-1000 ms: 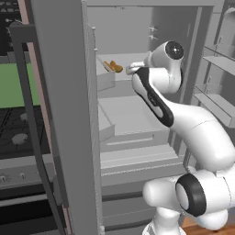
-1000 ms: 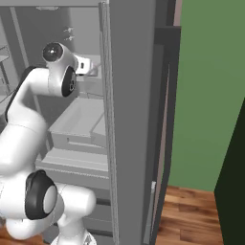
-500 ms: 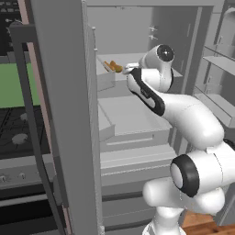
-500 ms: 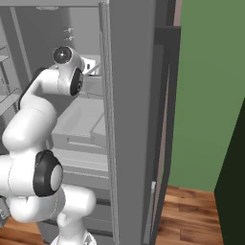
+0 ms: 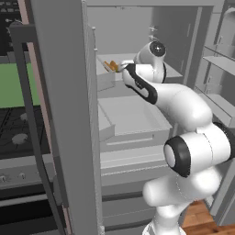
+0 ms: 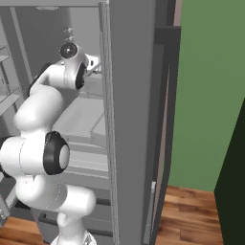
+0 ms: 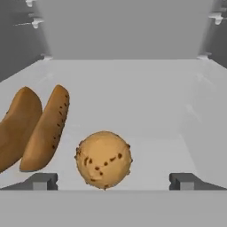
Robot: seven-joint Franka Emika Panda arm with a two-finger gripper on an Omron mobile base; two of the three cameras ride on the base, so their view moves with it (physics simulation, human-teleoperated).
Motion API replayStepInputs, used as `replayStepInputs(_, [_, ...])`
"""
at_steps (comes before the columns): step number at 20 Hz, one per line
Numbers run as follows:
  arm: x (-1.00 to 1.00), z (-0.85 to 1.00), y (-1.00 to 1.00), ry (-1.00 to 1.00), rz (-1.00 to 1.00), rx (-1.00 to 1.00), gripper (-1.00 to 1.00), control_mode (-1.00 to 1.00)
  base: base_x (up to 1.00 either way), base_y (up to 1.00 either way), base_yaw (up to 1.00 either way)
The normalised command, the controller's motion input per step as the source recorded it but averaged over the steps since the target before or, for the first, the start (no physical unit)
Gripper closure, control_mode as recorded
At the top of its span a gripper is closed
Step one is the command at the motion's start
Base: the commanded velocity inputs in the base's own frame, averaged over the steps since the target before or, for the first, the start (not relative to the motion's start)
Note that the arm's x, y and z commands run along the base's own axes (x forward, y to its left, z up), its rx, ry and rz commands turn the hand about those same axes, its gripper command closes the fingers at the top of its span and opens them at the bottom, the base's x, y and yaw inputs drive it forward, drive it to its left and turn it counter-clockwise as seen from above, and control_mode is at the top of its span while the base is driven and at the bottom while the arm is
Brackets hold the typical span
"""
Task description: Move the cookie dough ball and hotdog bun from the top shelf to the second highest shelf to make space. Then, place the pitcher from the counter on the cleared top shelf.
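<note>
Cookie dough ball [image 7: 103,160], small, round, orange-brown and speckled, sits on the flat pale grey top shelf [image 7: 146,93], between the hand's [image 7: 113,181] wide-open tips. Split orange-tan hotdog bun [image 7: 33,128] lies at nine o'clock. Step judged: approach; next, advance and close.

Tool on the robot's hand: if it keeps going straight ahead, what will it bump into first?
Most likely the cookie dough ball. The open tool points along the top shelf, and the ball sits between its two fingertips, a little left of middle. The hotdog bun lies off to the left, probably outside that path.
</note>
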Motion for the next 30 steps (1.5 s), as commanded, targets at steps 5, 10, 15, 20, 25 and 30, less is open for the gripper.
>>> replayStepInputs(5, [0.37, -0.09, 0.01, 0.04, 0.0, 0.0, -1.0, -1.0, 0.0, 0.0, 0.0])
replayStepInputs(10, [0.33, -0.16, 0.0, 0.03, 0.0, 0.0, -1.0, -1.0, 0.0, 0.0, 0.0])
replayStepInputs(15, [0.29, -0.18, 0.03, 0.02, 0.0, -0.01, -1.0, -1.0, 0.0, 0.0, 0.0])
replayStepInputs(20, [0.18, -0.26, 0.1, 0.01, 0.0, -0.04, 1.0, -1.0, 0.0, 0.0, 0.0])
replayStepInputs(25, [0.0, -0.39, 0.01, 0.04, 0.0, -0.06, 1.0, -1.0, 0.0, 0.0, 0.0])
replayStepInputs(30, [-0.17, -0.43, 0.0, 0.01, -0.04, -0.06, 1.0, -1.0, 0.0, 0.0, 0.0])
